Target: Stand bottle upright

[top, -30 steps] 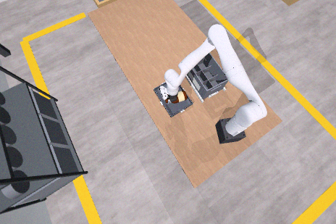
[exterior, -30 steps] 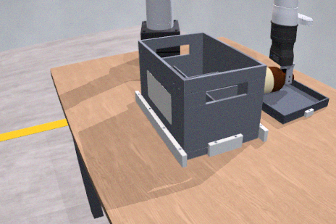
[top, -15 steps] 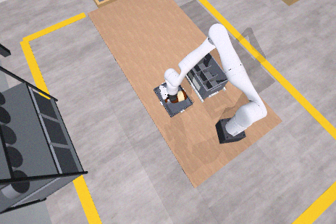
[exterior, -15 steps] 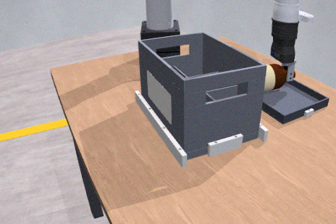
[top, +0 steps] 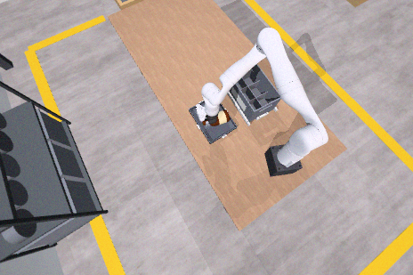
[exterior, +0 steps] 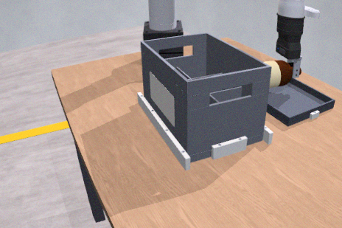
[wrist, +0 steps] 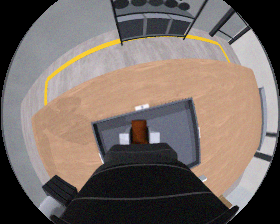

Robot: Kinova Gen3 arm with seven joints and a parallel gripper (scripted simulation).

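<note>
The brown bottle [top: 222,117] [exterior: 284,73] [wrist: 139,129] with a cream label lies roughly level, held a little above the tray [top: 219,134] [exterior: 309,100] [wrist: 175,131]; its shadow falls on the tray floor. My gripper [top: 212,120] [exterior: 295,71] [wrist: 139,132] is shut on the bottle near its neck end, pointing down. In the exterior view the body's far end is hidden behind the crate [exterior: 225,121] [top: 263,110]. In the wrist view the gripper hides most of the body. The tray and the crate look level on the table.
The open-topped crate with inner dividers stands beside the tray, its walls rising close to the bottle's base end. White stop blocks [exterior: 229,147] flank the crate, and small ones [exterior: 314,114] the tray. The arm's black base [top: 283,162] stands at the table's near end.
</note>
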